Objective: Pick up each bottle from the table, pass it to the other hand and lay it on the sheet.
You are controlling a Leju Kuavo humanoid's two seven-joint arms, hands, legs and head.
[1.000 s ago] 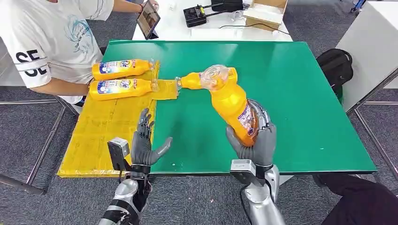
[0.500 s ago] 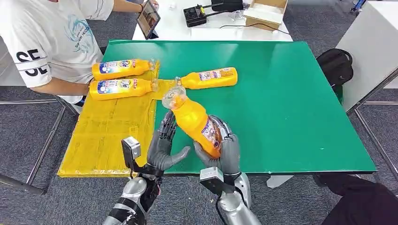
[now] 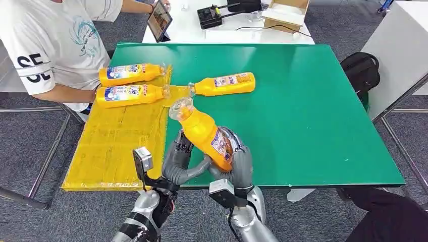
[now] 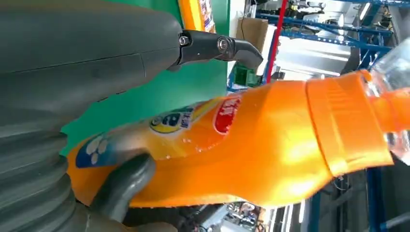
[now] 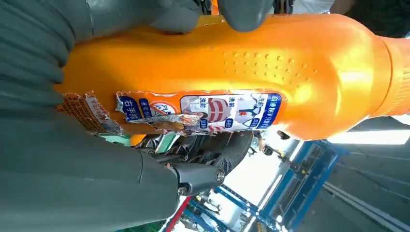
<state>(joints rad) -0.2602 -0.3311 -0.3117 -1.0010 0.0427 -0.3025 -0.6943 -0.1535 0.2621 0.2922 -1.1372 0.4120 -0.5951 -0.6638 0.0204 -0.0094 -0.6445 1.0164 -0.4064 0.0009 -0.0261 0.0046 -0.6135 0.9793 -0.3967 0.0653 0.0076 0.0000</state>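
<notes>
My right hand [image 3: 238, 162] grips the lower half of an orange bottle [image 3: 203, 134] over the table's near edge, its clear cap tilted up toward the yellow sheet [image 3: 116, 141]. My left hand [image 3: 177, 159] cups the same bottle from the sheet side, thumb against its base, fingers still spread. In the left wrist view the bottle [image 4: 232, 145] lies across the palm with a gap to the fingers [image 4: 217, 44]. The right wrist view has the bottle's label [image 5: 203, 111] facing the camera. Two orange bottles [image 3: 130, 73] [image 3: 128, 95] lie on the sheet. Another bottle [image 3: 224, 84] lies on the green table [image 3: 313, 111].
A person in a white shirt [image 3: 50, 45] stands at the sheet's far left, forearm beside the two laid bottles. Behind the green table a white table carries a tablet [image 3: 159, 20], a black device [image 3: 209, 16] and a cardboard box [image 3: 285, 12]. A black bag [image 3: 361, 70] sits on the floor right.
My right hand has carried the bottle left and toward me, from mid-table to my left hand. The left hand has moved right and now cups the bottle's side.
</notes>
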